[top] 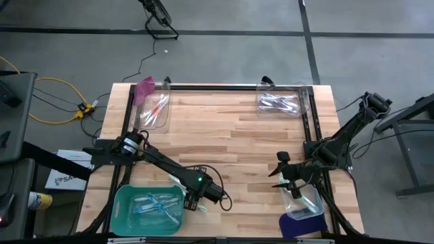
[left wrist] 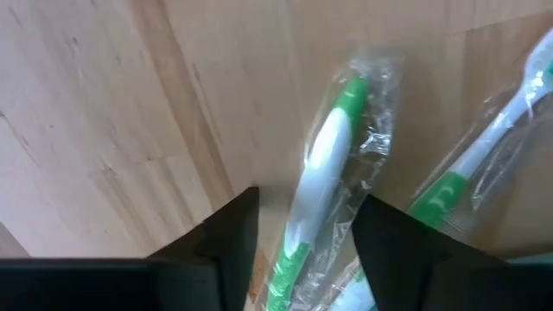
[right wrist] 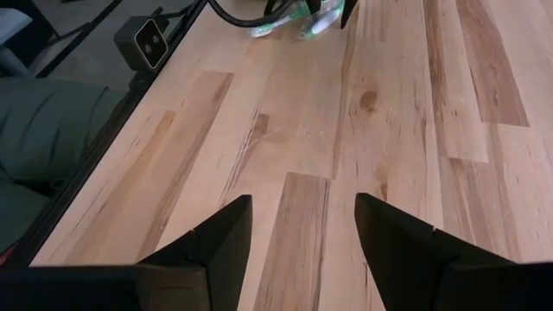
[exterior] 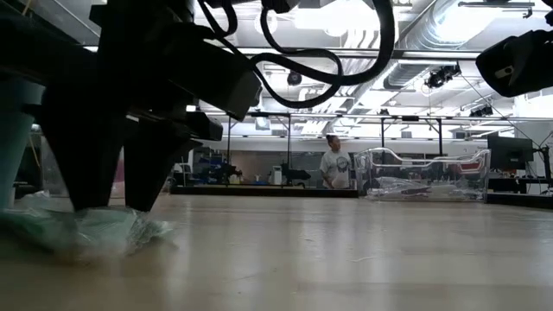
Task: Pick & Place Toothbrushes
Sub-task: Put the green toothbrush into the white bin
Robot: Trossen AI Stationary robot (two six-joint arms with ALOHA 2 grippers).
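Straddling a wrapped green-and-white toothbrush [left wrist: 324, 164], the left gripper [top: 196, 203] was found low over the wooden table [top: 230, 135], its two dark fingers [left wrist: 229, 233] set one on each side of the handle. A gap showed between each finger and the clear wrapper, so no grip was recorded; the jaws were noted as partly open. A second wrapped green toothbrush [left wrist: 484, 164] lay just beside the first, outside one finger. In the low view both showed only as a crumpled greenish bundle [exterior: 95, 231] under the fingers.

Immediately beside this gripper, toward the table's near edge, a teal bin [top: 125, 210] was seen with several wrapped toothbrushes [top: 157, 205] in it.

The right gripper [top: 283, 177] was observed well apart, hovering above bare wood with its fingers [right wrist: 216, 242] moderately spread and nothing between them. Just beside it stood a clear container with a blue lid [top: 304, 224].

Across the table from both grippers, two clear bins were noted: one with a pink lid [top: 145, 89] holding pink-handled toothbrushes [top: 156, 110], the other holding pale toothbrushes [top: 278, 103].

A person [exterior: 334, 164] was seen far behind the table.
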